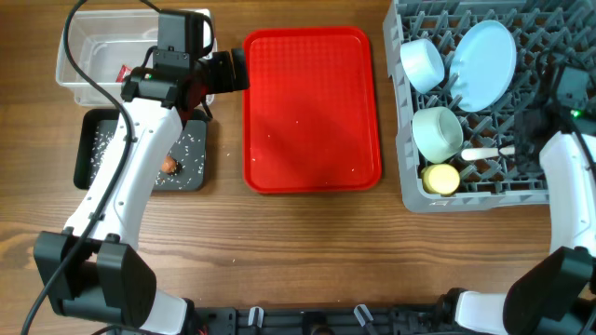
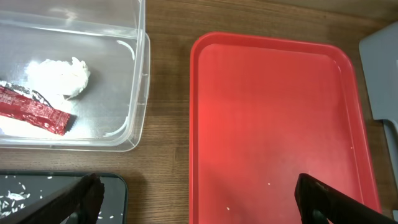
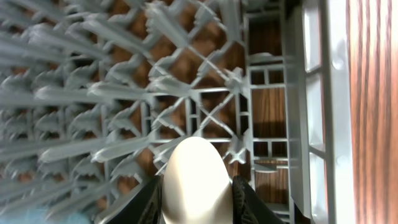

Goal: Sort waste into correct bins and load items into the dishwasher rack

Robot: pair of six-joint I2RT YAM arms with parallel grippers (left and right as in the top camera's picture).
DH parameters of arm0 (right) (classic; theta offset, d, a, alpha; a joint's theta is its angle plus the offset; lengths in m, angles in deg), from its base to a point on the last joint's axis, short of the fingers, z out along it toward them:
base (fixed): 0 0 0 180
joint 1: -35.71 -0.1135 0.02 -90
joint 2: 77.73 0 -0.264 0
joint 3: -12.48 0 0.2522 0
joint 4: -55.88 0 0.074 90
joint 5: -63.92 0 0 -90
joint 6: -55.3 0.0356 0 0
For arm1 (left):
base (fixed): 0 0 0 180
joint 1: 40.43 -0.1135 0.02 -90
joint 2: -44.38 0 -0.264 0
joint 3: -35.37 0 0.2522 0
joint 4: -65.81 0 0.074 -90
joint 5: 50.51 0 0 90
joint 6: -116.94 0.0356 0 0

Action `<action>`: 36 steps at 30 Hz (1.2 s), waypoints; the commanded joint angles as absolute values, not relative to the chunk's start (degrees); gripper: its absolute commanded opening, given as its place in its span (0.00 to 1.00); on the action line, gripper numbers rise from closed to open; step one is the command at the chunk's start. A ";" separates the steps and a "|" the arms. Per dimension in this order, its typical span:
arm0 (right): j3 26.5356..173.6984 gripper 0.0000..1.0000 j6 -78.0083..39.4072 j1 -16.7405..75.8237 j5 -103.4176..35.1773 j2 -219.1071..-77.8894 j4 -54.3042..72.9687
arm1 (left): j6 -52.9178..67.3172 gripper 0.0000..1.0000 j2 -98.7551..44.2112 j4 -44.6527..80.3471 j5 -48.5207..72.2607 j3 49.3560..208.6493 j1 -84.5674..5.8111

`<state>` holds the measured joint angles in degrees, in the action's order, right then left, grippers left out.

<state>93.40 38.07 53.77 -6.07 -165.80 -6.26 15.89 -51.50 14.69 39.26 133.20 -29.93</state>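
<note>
- The wooden table carries four things.
- Far left: clear tub, with the black tray just beside it.
- Middle: red serving tray.
- Right: grey rack.

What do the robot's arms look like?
Both arms have smooth white tube-shaped links and chunky black joints. The left arm has a black cable looping along it, and its fingers are black. The right arm shows a tiny green light.
</note>
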 commanded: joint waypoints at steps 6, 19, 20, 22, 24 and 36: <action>90.64 0.14 43.89 53.90 -2.07 -166.67 -0.97 | 16.19 1.00 -51.02 14.71 40.02 133.99 -29.93; 91.04 0.59 33.22 53.90 -2.18 -165.12 3.11 | 16.19 1.00 -51.04 14.71 40.02 133.99 -29.93; 91.34 0.60 32.11 53.90 -2.55 -164.51 3.11 | 16.19 1.00 -51.04 14.71 40.02 133.99 -29.93; 92.35 0.63 28.46 53.90 -3.64 -162.50 3.11 | 16.19 1.00 -51.02 14.71 40.02 133.99 -29.93; 93.18 0.65 25.20 53.90 -4.62 -160.49 3.14 | 16.19 1.00 -51.02 14.71 40.02 133.99 -29.93; 97.96 1.00 -38.38 53.90 -58.22 -132.97 2.46 | 16.19 1.00 -51.02 14.71 40.02 133.99 -29.93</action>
